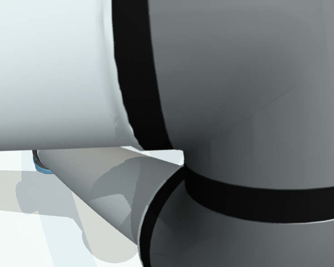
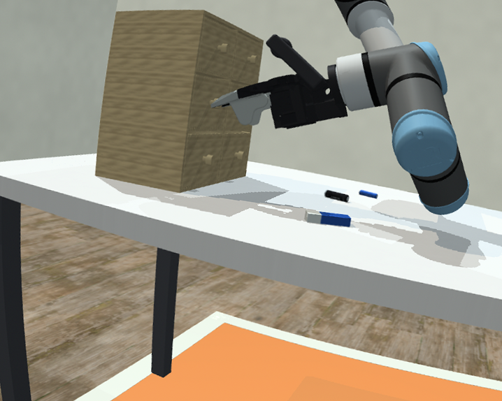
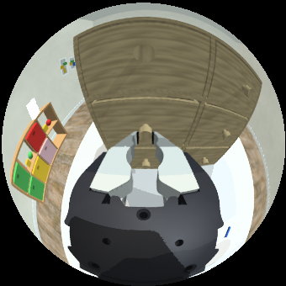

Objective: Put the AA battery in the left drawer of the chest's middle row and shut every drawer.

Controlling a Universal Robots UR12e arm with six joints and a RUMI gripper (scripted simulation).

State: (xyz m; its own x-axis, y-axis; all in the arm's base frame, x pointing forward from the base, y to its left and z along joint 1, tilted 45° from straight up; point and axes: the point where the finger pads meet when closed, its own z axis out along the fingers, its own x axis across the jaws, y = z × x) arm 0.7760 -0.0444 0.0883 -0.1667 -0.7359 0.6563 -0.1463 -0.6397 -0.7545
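Observation:
The wooden chest [image 2: 146,98] [image 3: 177,38] stands upright, with no drawer visibly pulled out. My gripper [image 2: 212,105] [image 3: 145,132] is at the left drawer of the middle row [image 2: 204,88] [image 3: 113,115]. Its fingertips are shut on that drawer's knob [image 3: 145,128], one on each side. A black cylinder [image 2: 336,195] and a smaller blue cylinder [image 2: 367,193] lie on the table, away from the chest. Both look like batteries; no label is readable to show which is the AA. The top view shows mostly arm, with chest and fingers hidden.
A blue and white block [image 2: 334,219] lies nearer the table's front edge [image 2: 291,265]. The other knobs stick out around my fingers, including the upper left knob [image 3: 144,54], the middle right knob [image 3: 226,134] and the lower left knob [image 2: 207,158]. A colourful shelf [image 3: 37,151] stands far off.

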